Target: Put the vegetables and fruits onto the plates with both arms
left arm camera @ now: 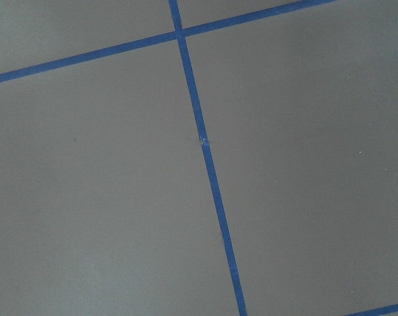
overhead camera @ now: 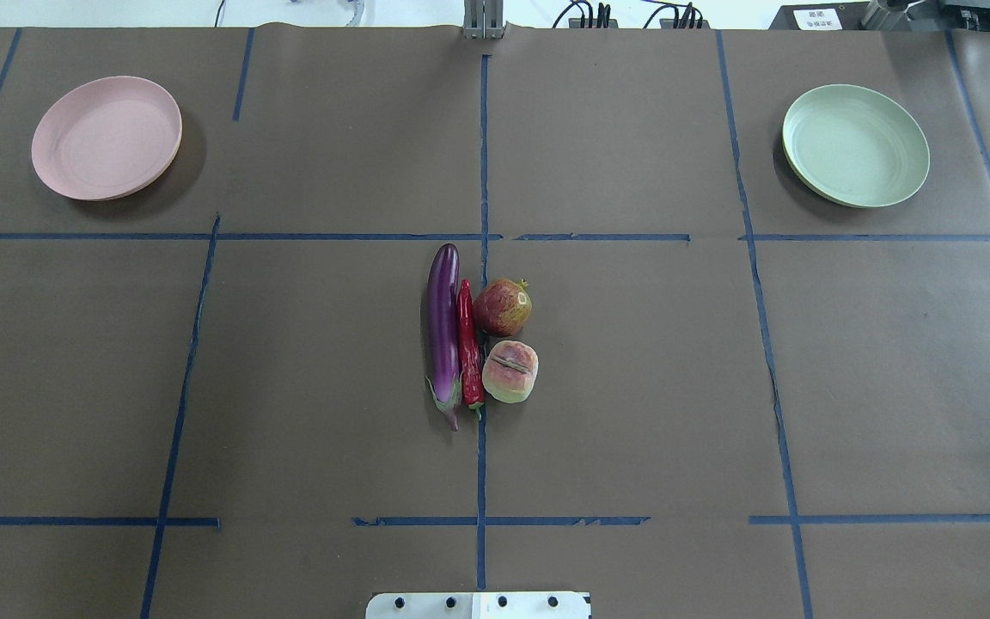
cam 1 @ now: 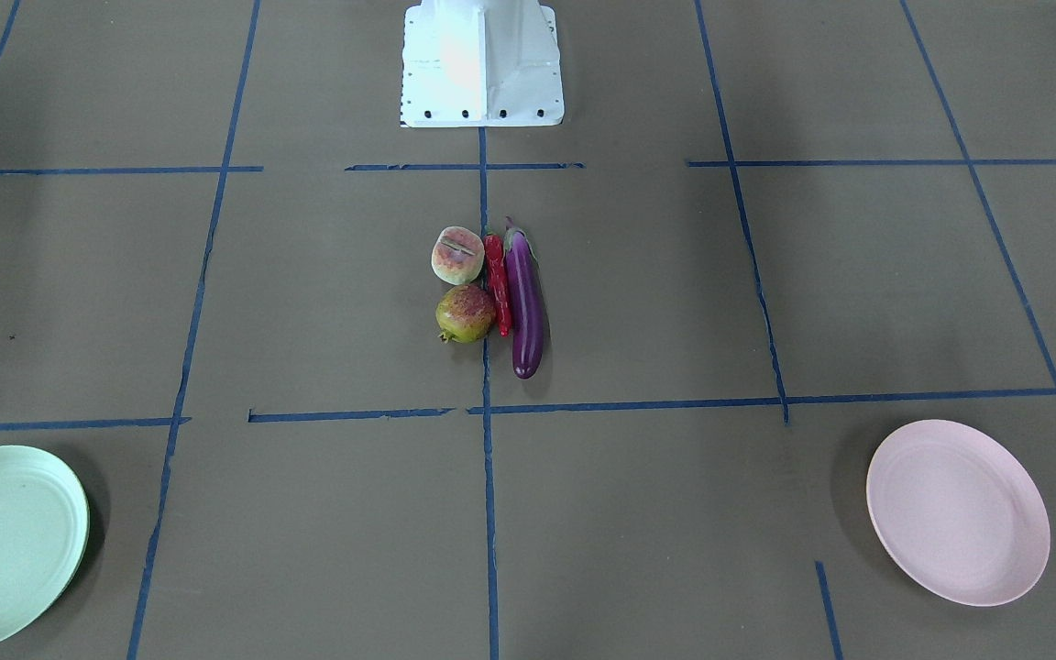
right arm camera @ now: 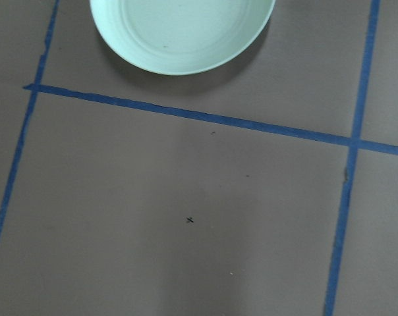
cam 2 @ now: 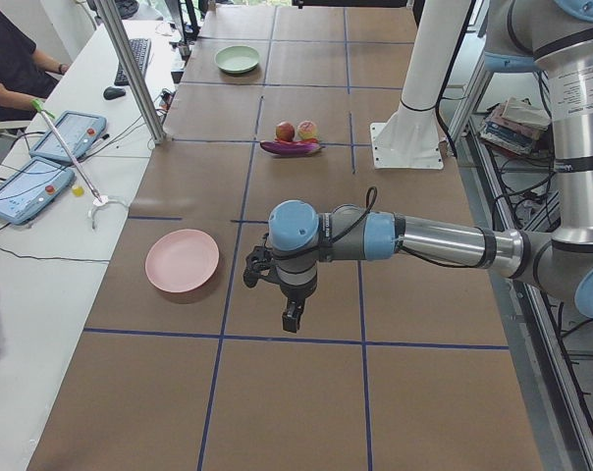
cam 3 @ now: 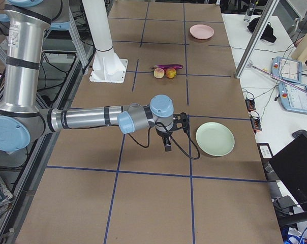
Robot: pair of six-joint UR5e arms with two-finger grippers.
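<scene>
Plates bracket my overhead feed: the pink plate [overhead camera: 106,137] lies at upper left, well apart from the produce. At the centre of the frame I see the eggplant [overhead camera: 443,331] lying lengthwise on the table [overhead camera: 718,387], cap toward the bottom edge, with the chili pepper [overhead camera: 467,344] pressed along its right side. Just right of the chili pepper sit the pomegranate [overhead camera: 502,307], higher in the frame, and the peach right below it. At upper right lies the green plate [overhead camera: 855,145]. In the left side view my left gripper [cam 2: 289,322] hangs above the table at frame centre, pointing down, just right of the pink plate; I cannot tell whether its claw is released or clenched. In the right side view my right gripper [cam 3: 167,146] hangs at frame centre, just left of the green plate, and I cannot tell its claw's state either. My right wrist camera catches part of the green plate at its top edge.
</scene>
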